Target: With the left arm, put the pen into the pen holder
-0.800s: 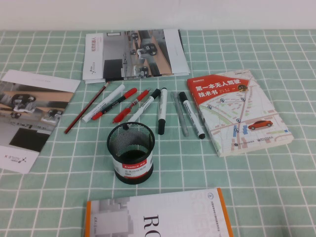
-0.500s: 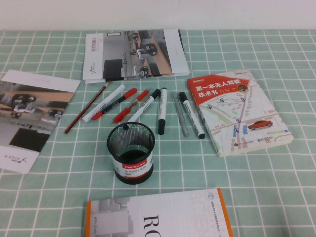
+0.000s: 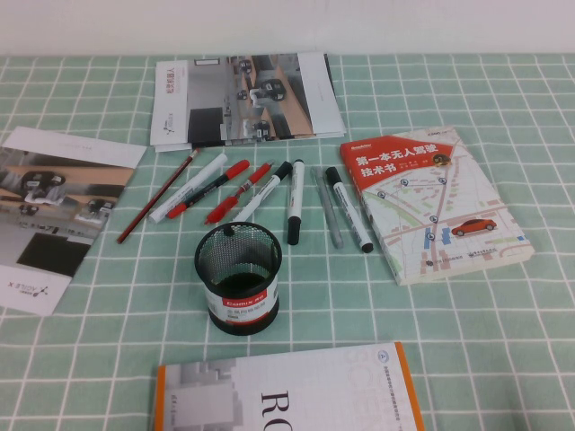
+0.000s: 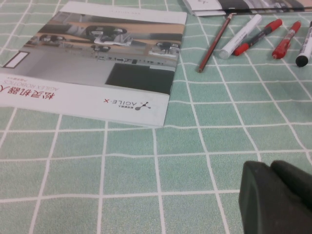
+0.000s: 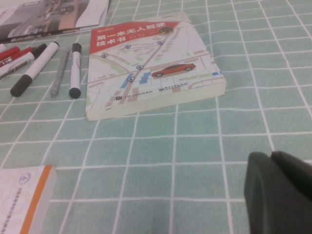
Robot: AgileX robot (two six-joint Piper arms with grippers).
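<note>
The pen (image 3: 157, 196), a thin dark-red stick, lies on the green checked cloth at the left end of the row of pens; it also shows in the left wrist view (image 4: 214, 43). The black mesh pen holder (image 3: 235, 274) stands upright in front of the row, with nothing seen in it. Only the tip of my right gripper shows in the high view, at the bottom right edge. My left gripper (image 4: 269, 166) is shut and empty, low over the cloth, near the brochure and well short of the pen. My right gripper (image 5: 269, 157) is shut and empty, over the cloth in front of the red-and-white book.
Red-capped pens (image 3: 216, 184), black-capped white markers (image 3: 294, 199) and a grey pen (image 3: 329, 211) lie beside the pen. A brochure (image 3: 54, 211) lies at left, another (image 3: 243, 97) at the back, a book (image 3: 431, 202) at right, an orange-edged book (image 3: 287, 395) in front.
</note>
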